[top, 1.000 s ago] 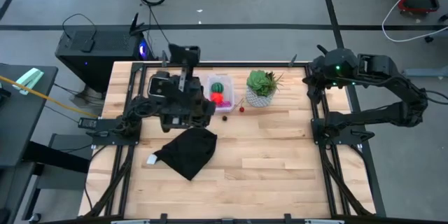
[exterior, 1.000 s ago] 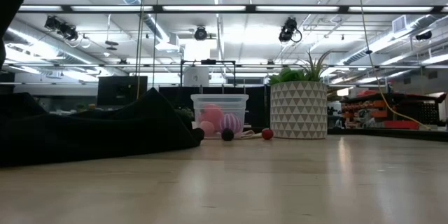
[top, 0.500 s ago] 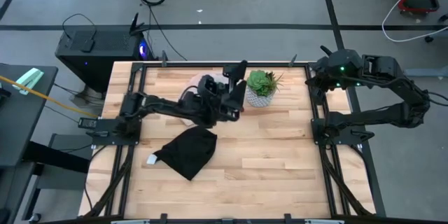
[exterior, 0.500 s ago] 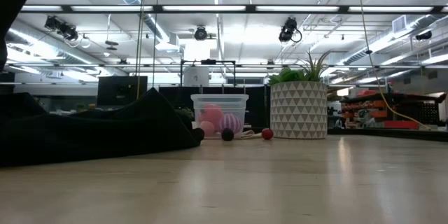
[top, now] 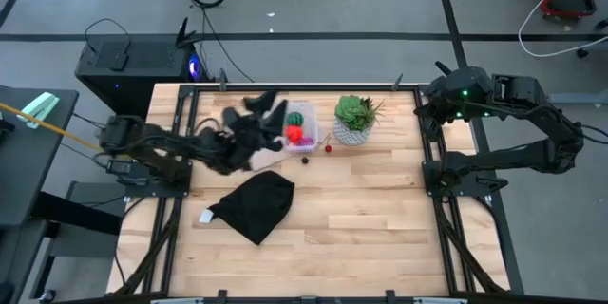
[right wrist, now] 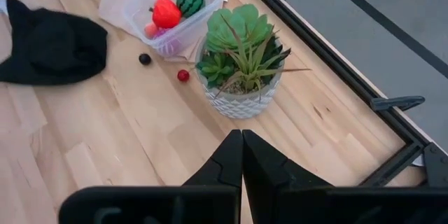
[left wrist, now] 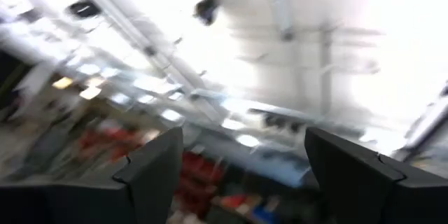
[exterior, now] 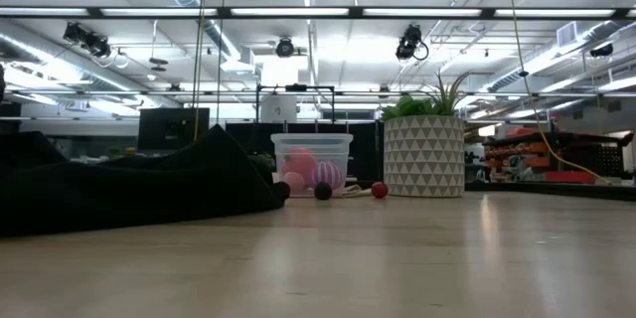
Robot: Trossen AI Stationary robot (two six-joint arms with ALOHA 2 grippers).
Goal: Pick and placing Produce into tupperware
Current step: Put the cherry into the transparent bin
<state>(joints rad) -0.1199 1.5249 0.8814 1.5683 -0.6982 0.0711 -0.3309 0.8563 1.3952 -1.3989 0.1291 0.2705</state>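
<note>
The clear tupperware stands at the far middle of the table, holding a green striped ball, a red-orange piece and a magenta piece. A dark bit and a red bit lie on the table beside it. My left gripper is raised left of the tupperware, tipped up toward the ceiling, open and empty. My right gripper is shut and empty, high over the table's far right.
A succulent in a white patterned pot stands right of the tupperware. A pale translucent sheet lies under the tupperware. A black cloth lies heaped at the near left. Bare wood shows at the table's middle and right.
My left gripper swung out toward the table's right, over the tupperware toward the plant, then drew back toward the left edge and tipped upward. The tupperware, the produce and the two loose bits have stayed where they were.
</note>
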